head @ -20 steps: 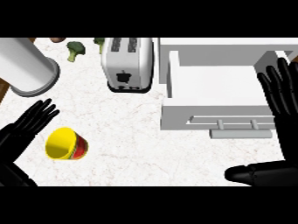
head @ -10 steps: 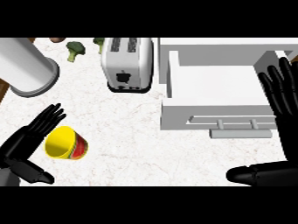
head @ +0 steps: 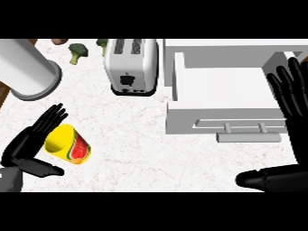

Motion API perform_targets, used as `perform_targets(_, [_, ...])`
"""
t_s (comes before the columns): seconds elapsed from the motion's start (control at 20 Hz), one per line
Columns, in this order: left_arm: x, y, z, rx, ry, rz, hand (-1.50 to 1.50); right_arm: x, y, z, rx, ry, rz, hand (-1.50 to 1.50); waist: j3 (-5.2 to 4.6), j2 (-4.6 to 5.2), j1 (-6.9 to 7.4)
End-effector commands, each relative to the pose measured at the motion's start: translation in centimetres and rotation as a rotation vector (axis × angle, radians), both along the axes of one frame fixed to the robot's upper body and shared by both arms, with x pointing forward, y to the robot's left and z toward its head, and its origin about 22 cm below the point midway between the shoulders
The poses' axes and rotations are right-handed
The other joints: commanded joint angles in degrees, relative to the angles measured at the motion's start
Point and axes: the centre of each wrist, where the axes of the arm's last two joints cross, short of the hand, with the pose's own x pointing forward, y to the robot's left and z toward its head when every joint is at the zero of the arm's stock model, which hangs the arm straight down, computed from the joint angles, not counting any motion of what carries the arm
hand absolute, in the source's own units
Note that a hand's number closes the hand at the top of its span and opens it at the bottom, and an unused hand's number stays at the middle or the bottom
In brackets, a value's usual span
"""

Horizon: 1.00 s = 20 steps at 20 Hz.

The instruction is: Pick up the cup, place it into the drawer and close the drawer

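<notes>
Yellow cup point(head: 69, 147), with a red and green motif, stands on the white marbled bench point(head: 136, 149) at lower left. The left robot hand point(head: 31, 143) brackets it, fingers straight along its left side and thumb below it, not closed round it. The right robot hand point(head: 300, 106) rests open, fingers up, at the right edge. Beyond, the white drawer point(head: 216, 97) stands open beside it. Farther back stand a toaster point(head: 132, 65), a grey cylinder point(head: 19, 67) and broccoli point(head: 77, 52).

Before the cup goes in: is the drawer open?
Open. The drawer is pulled out, its white inside showing, handle toward the robot.
</notes>
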Motion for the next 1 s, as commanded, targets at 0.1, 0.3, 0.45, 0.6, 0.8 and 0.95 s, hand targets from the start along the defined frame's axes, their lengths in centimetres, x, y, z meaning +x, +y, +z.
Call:
perform_targets(0.1, [-0.9,0.1,-3.2,-0.096,0.022,-0.078,-1.50,0.4,0.6,-0.4,0.005,0.009,0.007,-1.50,-0.41,0.46,-0.61])
perform_targets(0.3, [-0.2,-0.1,-2.9,-0.095,0.008,-0.082,-1.50,-1.1,0.5,0.7,0.007,-0.011,0.031,-1.50,-0.38,0.23,-0.67])
perform_targets(0.45, [-1.0,-0.1,-3.6,-0.102,0.022,-0.090,-1.50,-0.5,0.0,1.1,0.018,-0.012,0.016,-1.50,-0.37,0.24,-0.41])
perform_targets(0.6, [0.1,0.2,-3.0,-0.106,0.001,-0.112,-1.50,-0.2,-0.5,0.7,0.003,-0.013,0.021,-1.50,-0.38,0.33,-0.63])
perform_targets(0.8, [-0.5,-0.8,-4.2,-0.123,0.016,-0.124,-1.50,-1.0,0.6,0.0,0.008,-0.003,0.023,-1.50,-0.40,0.33,-0.83])
perform_targets(0.95, [-0.8,-1.6,-5.1,-0.164,0.021,-0.107,-1.50,-0.3,-0.2,0.3,0.003,-0.014,0.030,-1.50,-0.45,0.53,-1.01])
